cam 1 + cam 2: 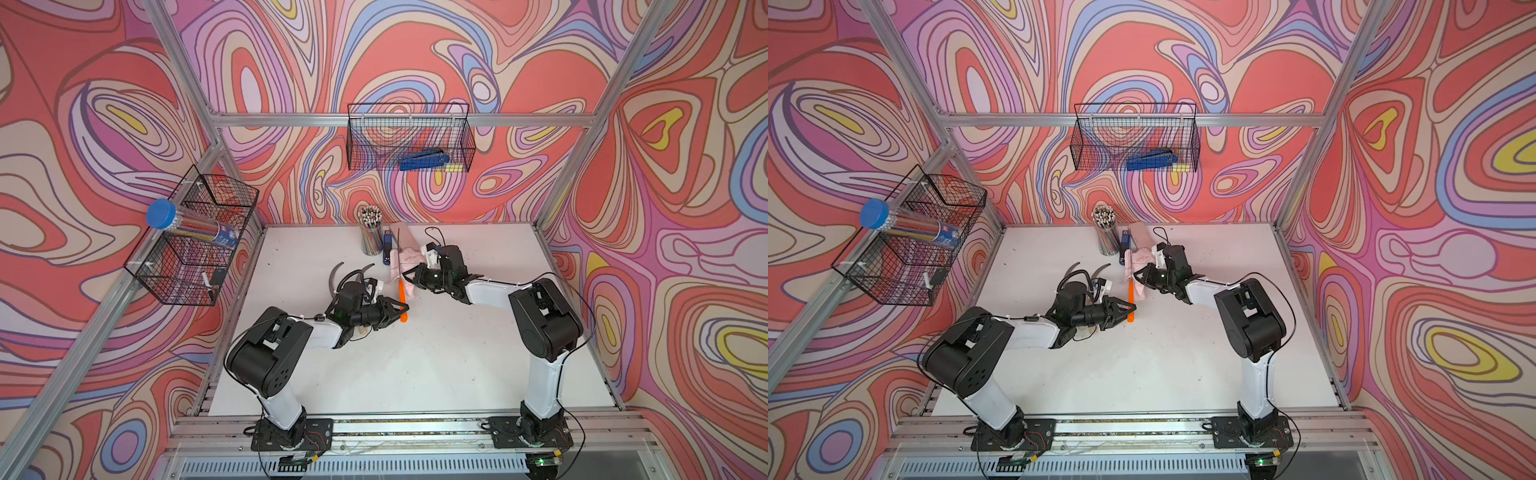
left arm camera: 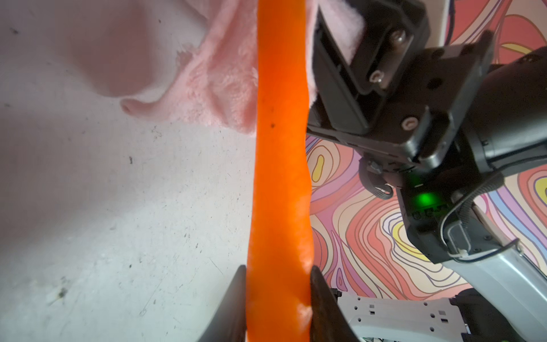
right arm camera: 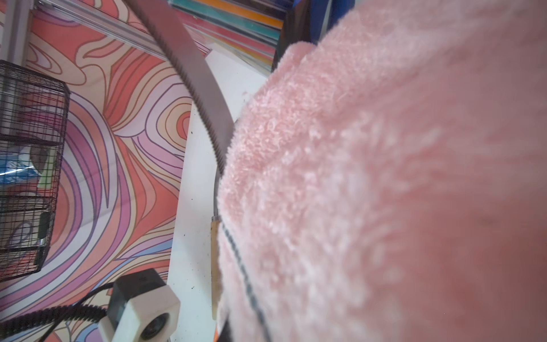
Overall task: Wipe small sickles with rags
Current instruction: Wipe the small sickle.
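My left gripper (image 1: 401, 309) (image 2: 278, 296) is shut on the low end of the orange handle (image 1: 402, 297) (image 2: 281, 177) of one small sickle. Its thin dark blade (image 1: 398, 247) (image 3: 201, 77) points toward the back of the table. The pale-pink fuzzy rag (image 1: 405, 262) (image 1: 1138, 259) (image 3: 384, 177) is wrapped around the sickle where blade meets handle. My right gripper (image 1: 409, 275) (image 1: 1140, 274) is shut on the rag, which hides its jaws in the right wrist view. Two more sickle blades (image 1: 334, 279) (image 1: 368, 268) lie behind my left wrist, their handles mostly hidden.
A cup of coloured pencils (image 1: 371, 232), a blue stapler (image 1: 387, 249) and a smooth pink case (image 1: 409, 237) stand just behind the rag. A wire basket (image 1: 195, 249) with a blue-capped tube hangs on the left wall. Another basket (image 1: 411, 137) hangs on the back wall.
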You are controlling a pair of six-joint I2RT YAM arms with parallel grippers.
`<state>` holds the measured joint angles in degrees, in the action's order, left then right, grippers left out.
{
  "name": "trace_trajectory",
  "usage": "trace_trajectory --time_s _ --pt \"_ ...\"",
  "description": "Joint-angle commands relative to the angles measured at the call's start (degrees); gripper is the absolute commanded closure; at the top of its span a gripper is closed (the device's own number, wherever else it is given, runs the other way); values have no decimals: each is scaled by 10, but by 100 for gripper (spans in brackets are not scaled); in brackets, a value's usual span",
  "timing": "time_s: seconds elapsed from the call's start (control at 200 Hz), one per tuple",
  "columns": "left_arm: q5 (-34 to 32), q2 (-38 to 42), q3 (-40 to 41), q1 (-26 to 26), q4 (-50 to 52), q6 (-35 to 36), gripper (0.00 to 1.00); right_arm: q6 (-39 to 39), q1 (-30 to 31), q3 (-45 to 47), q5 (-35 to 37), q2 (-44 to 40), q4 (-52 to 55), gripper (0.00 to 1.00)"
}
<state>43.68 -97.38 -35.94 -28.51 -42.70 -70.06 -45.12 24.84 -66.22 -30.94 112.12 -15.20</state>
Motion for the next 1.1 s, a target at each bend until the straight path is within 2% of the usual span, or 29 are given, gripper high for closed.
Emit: trace_trajectory --time_s 0.0,0.235,0.726,0.951,1.097 --pt "13 -2 -2 -1 -16 5 100 -7 7 2 -12 -25 -37 100" --pt "12 -4 -2 -2 -17 4 100 12 6 -62 8 6 12 100" --pt "14 -9 -4 -1 -20 2 100 49 -14 -265 45 70 124 100" --pt "14 -11 -3 -1 -22 1 100 61 -24 -288 50 58 146 100" --pt "18 -13 -2 -1 -33 -5 100 63 -24 -256 48 50 133 100"
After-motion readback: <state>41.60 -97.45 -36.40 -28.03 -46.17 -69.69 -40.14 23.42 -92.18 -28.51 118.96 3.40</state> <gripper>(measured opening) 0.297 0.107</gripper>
